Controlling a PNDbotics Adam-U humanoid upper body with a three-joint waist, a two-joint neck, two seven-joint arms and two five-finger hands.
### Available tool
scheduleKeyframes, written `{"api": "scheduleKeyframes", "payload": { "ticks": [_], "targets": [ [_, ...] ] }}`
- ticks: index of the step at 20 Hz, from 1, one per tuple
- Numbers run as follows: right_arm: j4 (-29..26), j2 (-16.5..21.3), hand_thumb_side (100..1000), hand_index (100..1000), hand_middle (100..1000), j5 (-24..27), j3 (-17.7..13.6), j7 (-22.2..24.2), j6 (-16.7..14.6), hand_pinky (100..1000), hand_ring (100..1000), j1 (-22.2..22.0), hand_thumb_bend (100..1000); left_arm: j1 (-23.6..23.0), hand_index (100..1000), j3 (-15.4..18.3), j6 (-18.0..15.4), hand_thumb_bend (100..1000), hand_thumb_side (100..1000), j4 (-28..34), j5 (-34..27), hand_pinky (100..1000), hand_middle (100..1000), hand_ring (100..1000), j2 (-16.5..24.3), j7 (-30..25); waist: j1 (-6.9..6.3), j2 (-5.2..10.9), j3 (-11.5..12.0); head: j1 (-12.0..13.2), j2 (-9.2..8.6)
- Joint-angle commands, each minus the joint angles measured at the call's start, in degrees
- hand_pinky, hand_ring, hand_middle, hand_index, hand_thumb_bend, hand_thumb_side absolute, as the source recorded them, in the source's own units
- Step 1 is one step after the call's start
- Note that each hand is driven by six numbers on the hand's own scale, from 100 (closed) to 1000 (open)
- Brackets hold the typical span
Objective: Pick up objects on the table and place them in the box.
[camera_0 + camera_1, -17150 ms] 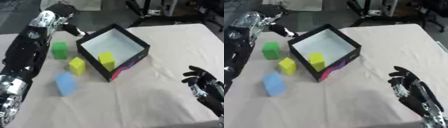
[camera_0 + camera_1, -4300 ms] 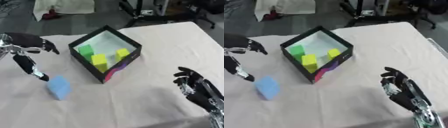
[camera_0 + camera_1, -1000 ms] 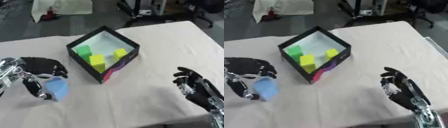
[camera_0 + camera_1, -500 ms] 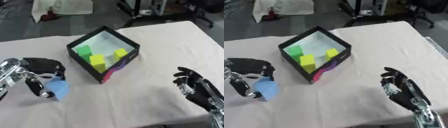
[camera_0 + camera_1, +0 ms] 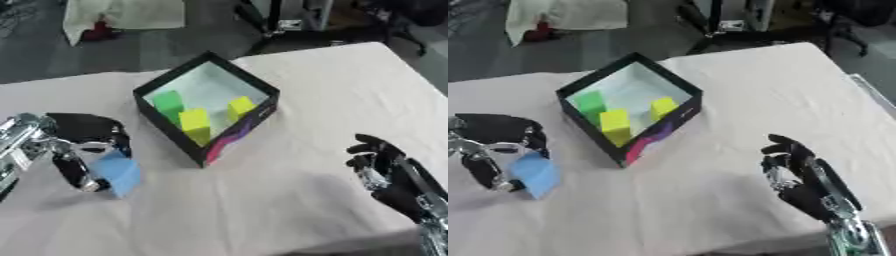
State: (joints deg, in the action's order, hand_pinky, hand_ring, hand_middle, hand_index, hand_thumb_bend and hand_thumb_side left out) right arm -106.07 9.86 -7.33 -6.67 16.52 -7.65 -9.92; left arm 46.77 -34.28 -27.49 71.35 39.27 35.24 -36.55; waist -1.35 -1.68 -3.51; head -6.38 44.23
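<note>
The left robot hand comes in from the left edge, low over the tabletop, its silver forearm at the very edge of the view and its black palm arched over the blue block. The fingers curl down along the block's far and right side while the thumb reaches down on its left, so the block sits pinched between them. The block is tilted, one corner pointing toward the near edge; whether it rests on the cloth or is just clear of it cannot be told.

Just to the right of that hand stands the box, black on the outside with a pale lining and a splash of colour on its near right wall, turned so that one corner points toward the near side. It lies left of the tabletop's middle. Inside it are three blocks: a green block at the left, a yellow-green block nearest the near corner, and a smaller yellow block to the right of it.

The right robot hand shows at the near right, well apart from the box. Its forearm rises from the lower right corner, the palm is turned up and leftward, and the fingers stand loosely spread and slightly bent, holding nothing. It touches none of the blocks.
</note>
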Motion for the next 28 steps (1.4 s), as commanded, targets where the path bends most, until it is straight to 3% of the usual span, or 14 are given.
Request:
{"api": "scheduleKeyframes", "payload": {
  "ticks": [1,5,10,14,15,18,22,24,28],
  "targets": [
    [-0.45,0.89,411,892,697,0.1,-0.07,0.04,-0.05,826,662,0.15,100,4.19,646,3.51,-1.52,209,202,-0.92,-2.02,968,562,842,-0.91,-6.76,0.06,1.47,-0.09,-0.1,-0.11],
    [-0.35,0.71,411,891,698,0.15,0.02,0.11,-0.03,826,662,0.1,100,9.64,654,6.73,2.1,240,180,-5.53,1.5,963,575,843,-5.82,-6.66,0.23,1.52,-0.28,-0.17,-0.11],
    [-0.23,0.41,412,891,698,0.33,0.33,0.47,-0.04,826,662,0.25,100,15.78,666,10.22,2.2,271,167,-16.2,12.7,960,590,848,-15.59,-2.67,0.63,1.42,-0.85,0.28,-0.11],
    [-0.2,0.11,414,891,698,0.64,0.57,0.8,-0.06,826,662,0.62,100,17.17,680,14.71,2.69,281,181,-25.03,24.46,958,607,852,-23.16,2.94,1.04,1.18,-1.57,0.95,-0.11],
    [-0.18,0.04,414,891,698,0.73,0.61,0.86,-0.06,826,662,0.73,100,17.06,690,16.13,3.46,251,178,-27.05,27.82,952,618,851,-24.69,4.68,1.14,1.11,-1.77,1.08,-0.11],
    [-0.16,-0.13,416,891,698,0.98,0.75,1.04,-0.05,826,662,0.98,100,16.53,718,20.25,7.25,300,203,-31.15,37.1,933,653,845,-28.0,11.4,1.41,0.96,-2.17,1.2,-0.11],
    [-0.07,-0.32,417,891,698,1.16,0.9,1.25,-0.02,826,662,1.14,100,15.83,851,24.5,14.63,283,466,-32.95,44.27,910,769,843,-30.53,21.99,1.61,0.79,-2.42,1.49,-0.11],
    [-0.03,-0.39,417,891,698,1.17,0.93,1.31,0.0,826,662,1.15,100,15.67,899,25.87,17.25,248,613,-33.03,44.38,896,813,835,-30.95,25.44,1.65,0.75,-2.4,1.59,-0.11],
    [0.02,-0.43,416,891,698,1.18,0.94,1.34,-0.01,826,662,1.12,100,15.76,945,27.39,22.77,275,789,-31.91,41.67,884,875,839,-30.89,31.28,1.73,0.77,-2.33,1.63,-0.11]
  ]
}}
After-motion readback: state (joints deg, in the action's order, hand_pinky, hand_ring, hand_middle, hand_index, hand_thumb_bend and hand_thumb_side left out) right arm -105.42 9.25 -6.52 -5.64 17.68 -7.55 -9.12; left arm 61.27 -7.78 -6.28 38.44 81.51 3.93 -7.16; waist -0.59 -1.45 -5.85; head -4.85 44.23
